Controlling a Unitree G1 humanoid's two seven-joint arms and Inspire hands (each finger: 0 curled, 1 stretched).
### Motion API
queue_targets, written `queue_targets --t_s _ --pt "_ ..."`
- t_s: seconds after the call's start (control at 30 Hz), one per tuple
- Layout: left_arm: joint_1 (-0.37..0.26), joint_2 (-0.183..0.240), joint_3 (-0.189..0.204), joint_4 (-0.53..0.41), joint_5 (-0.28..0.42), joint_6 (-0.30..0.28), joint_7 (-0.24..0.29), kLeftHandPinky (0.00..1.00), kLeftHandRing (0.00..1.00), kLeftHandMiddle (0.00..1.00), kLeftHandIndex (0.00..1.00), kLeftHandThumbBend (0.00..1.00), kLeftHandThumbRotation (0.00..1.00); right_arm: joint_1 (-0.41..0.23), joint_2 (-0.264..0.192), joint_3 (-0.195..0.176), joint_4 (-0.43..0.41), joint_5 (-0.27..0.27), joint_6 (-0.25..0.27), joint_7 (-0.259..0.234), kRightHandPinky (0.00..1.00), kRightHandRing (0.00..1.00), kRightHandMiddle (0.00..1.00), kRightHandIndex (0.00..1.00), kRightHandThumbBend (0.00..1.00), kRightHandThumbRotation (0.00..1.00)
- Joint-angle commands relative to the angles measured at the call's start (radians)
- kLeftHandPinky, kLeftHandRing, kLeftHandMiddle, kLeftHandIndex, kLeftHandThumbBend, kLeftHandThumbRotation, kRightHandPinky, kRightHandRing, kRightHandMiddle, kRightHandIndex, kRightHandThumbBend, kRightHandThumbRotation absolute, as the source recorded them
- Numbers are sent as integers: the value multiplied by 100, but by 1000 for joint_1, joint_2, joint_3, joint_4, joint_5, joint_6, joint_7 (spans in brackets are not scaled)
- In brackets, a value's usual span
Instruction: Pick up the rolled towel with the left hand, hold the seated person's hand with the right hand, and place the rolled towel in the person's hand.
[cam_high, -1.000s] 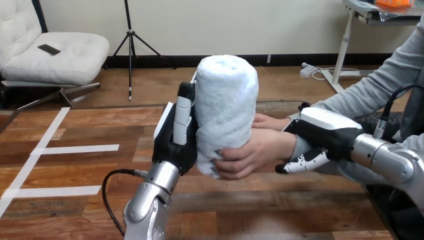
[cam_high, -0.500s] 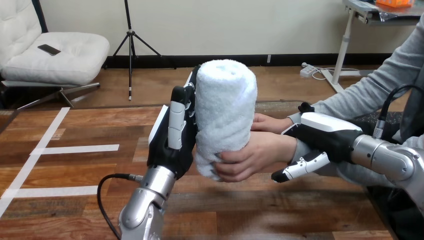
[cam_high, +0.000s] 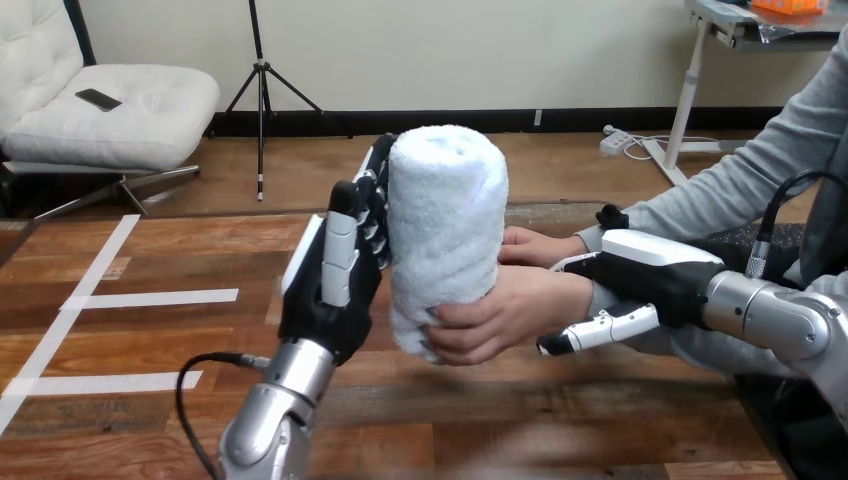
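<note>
The white rolled towel (cam_high: 446, 225) stands upright above the table, gripped round its lower end by the person's hand (cam_high: 492, 318). A second hand of the person (cam_high: 532, 246) rests just behind the towel. My left hand (cam_high: 328, 285) is upright at the towel's left side, its fingers (cam_high: 338, 255) straight, open and not wrapped round the roll. My right hand (cam_high: 655, 272) lies over the person's wrist at the right, with its fingers (cam_high: 598, 332) stretched out nearly straight beneath the wrist, not curled round it.
The wooden table (cam_high: 150, 340) has white tape strips (cam_high: 150, 298) on its left part. The person's grey sleeve (cam_high: 760, 170) comes in from the right edge above my right forearm (cam_high: 780, 320).
My left hand has drawn slightly left. My right hand's fingers have uncurled from under the person's wrist. The person's hand keeps the towel.
</note>
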Motion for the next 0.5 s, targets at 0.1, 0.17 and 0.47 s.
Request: queue_targets --t_s 0.1,0.17,0.47 --pt "-6 44 -3 -58 10 -18 4 100 100 100 100 100 99 -29 -6 -45 -44 42 5 25 77 83 86 89 100 86" --pt "-2 52 -2 -59 12 -19 5 100 100 100 100 100 99 -27 -7 -47 -47 43 5 27 77 84 86 89 100 87" --pt "21 75 3 -75 2 -19 3 100 100 100 100 100 97 -7 -7 -74 -69 67 17 32 81 84 87 89 100 88"
